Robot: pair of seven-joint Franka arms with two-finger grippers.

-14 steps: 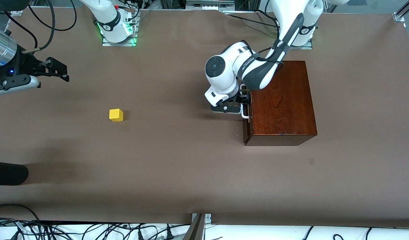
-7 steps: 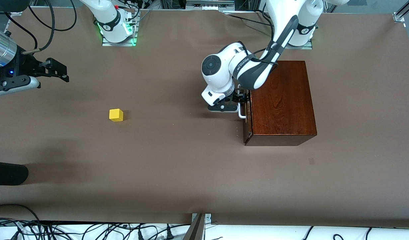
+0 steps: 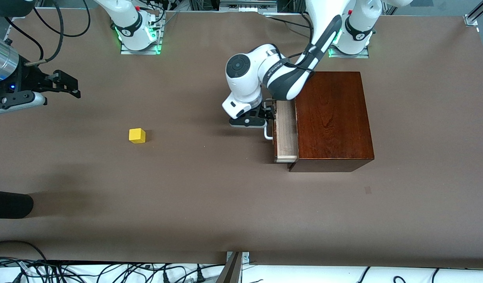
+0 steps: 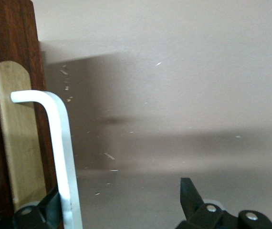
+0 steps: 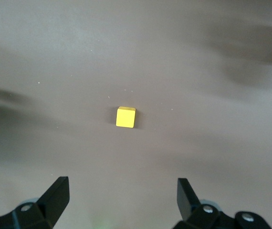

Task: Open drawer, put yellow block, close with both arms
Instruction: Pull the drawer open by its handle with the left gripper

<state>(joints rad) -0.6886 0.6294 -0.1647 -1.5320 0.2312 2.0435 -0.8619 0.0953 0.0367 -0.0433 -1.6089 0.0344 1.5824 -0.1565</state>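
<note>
Drawer (image 3: 285,131), centre-right of frame, partly drawn from its box (image 3: 332,118); left claw (image 3: 265,118) hooks handle (image 4: 62,157), fingers spread. Yellow block (image 3: 137,135) lies centre-left on table (image 3: 210,204), below released right claw (image 3: 70,84), the nearer arm.

Glossy dark wood box (image 3: 334,118); pale matt wood drawer (image 3: 285,133) (smooth white handle (image 3: 268,133)); matt brown table (image 3: 210,196).

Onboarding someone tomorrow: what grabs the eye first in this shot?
The dark wooden box at the left arm's end of the table, its drawer part-way out with the left pincer at the white handle. Then the yellow block alone on the brown table, right pincer open above it.
</note>
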